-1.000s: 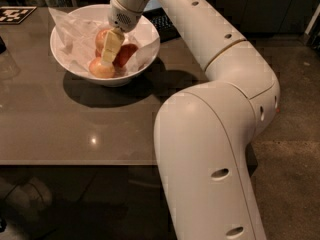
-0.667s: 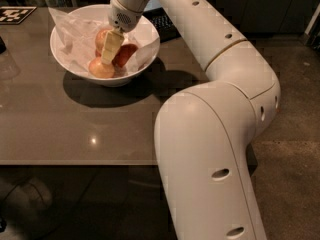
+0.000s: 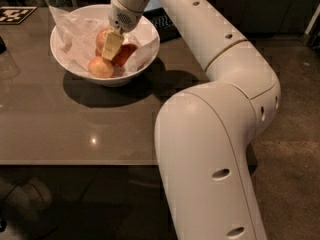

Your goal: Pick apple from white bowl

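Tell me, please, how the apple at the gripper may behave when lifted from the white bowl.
The apple looks round and smooth, so it may roll or slip if grasped off-centre. It lies beside a red apple on crinkled paper in the white bowl, so lifting it could shift its neighbours. The gripper is in the bowl, at the apple.

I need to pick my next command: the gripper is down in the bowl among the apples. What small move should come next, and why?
Probably finish closing the gripper on the apple before any lift. The gripper sits low inside the bowl, against that apple's right side, with the red apple just beyond. The apple rests on the paper. I cannot tell whether a grip is already made.
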`<control>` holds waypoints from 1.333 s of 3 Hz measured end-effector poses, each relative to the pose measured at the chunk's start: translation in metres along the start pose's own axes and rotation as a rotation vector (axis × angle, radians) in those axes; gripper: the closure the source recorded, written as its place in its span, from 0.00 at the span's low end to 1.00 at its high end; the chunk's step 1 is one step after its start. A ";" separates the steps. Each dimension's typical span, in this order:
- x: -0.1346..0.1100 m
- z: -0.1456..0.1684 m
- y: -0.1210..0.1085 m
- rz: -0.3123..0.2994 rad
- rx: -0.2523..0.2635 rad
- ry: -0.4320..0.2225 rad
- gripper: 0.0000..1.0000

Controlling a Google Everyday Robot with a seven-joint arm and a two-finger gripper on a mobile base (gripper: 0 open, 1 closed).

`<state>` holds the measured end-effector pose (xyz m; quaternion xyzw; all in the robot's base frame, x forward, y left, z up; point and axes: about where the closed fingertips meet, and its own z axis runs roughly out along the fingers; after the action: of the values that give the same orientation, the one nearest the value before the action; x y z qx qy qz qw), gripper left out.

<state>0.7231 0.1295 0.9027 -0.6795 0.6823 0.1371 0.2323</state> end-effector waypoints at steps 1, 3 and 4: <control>-0.005 -0.005 0.000 -0.012 0.007 -0.004 1.00; -0.052 -0.082 0.030 -0.129 0.046 -0.069 1.00; -0.071 -0.110 0.044 -0.183 0.057 -0.080 1.00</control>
<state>0.6634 0.1370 1.0269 -0.7263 0.6109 0.1231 0.2901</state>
